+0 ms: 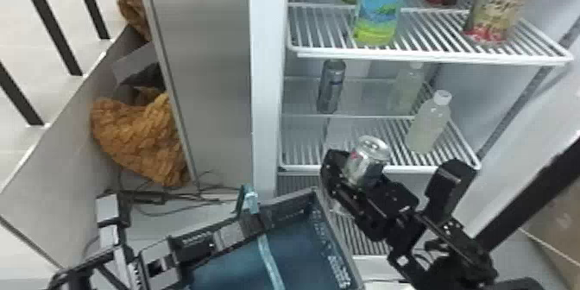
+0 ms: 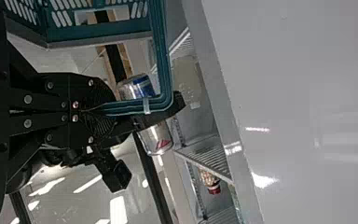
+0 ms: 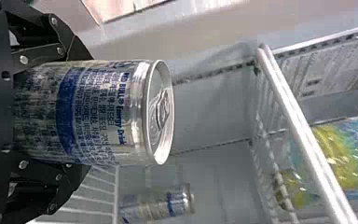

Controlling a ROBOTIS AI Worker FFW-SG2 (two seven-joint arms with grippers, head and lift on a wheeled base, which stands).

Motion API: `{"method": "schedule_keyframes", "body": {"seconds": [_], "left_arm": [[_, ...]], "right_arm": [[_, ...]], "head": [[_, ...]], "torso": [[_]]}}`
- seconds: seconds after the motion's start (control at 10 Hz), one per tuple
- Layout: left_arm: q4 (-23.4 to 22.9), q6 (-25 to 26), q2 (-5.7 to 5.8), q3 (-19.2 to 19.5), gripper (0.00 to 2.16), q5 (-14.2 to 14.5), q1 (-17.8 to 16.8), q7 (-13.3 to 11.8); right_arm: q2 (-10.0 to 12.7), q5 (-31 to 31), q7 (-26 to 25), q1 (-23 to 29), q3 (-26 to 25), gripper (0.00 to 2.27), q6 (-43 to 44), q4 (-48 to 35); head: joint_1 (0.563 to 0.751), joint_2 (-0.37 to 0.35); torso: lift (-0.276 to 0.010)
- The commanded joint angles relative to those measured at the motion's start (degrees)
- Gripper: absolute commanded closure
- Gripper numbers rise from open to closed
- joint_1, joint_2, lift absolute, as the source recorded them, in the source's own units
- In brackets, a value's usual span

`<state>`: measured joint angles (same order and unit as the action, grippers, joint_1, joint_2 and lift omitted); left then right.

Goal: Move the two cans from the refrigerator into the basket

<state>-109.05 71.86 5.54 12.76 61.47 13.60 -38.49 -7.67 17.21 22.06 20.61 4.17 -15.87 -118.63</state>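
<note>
By the right gripper [image 1: 367, 181], reaching inward with parted jaws, a silver-blue metal can [image 1: 366, 155] is held; by the left gripper [image 1: 252, 225], jaws nearly together, a teal plastic basket handle [image 2: 160, 56] is pinched. A second silver-blue can [image 1: 331, 86] is shelved upright.

The left arm [image 1: 118, 248] extended from the head view's bottom left, its hand [image 1: 253, 225] low, fingers pinched nearly together. The right arm [image 1: 464, 248] angled up and inward from the bottom right, its hand [image 1: 363, 171] higher, two fingers parted.
</note>
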Motion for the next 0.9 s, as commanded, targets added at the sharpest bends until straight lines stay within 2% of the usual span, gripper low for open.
{"method": "schedule_keyframes", "body": {"seconds": [0.0,0.8], "left_arm": [[0.0,-0.1,0.00,0.0,1.21,0.0,0.0,0.0],[0.0,0.0,-0.17,-0.1,1.21,0.0,0.0,0.0]], "right_arm": [[-0.1,0.6,0.7,0.6,0.7,1.28,-1.7,-0.1],[-0.9,2.7,5.4,-0.5,4.7,1.28,-12.7,1.3]], "head": [[0.695,-0.069],[0.695,0.018]], "torso": [[-0.219],[-0.219]]}}
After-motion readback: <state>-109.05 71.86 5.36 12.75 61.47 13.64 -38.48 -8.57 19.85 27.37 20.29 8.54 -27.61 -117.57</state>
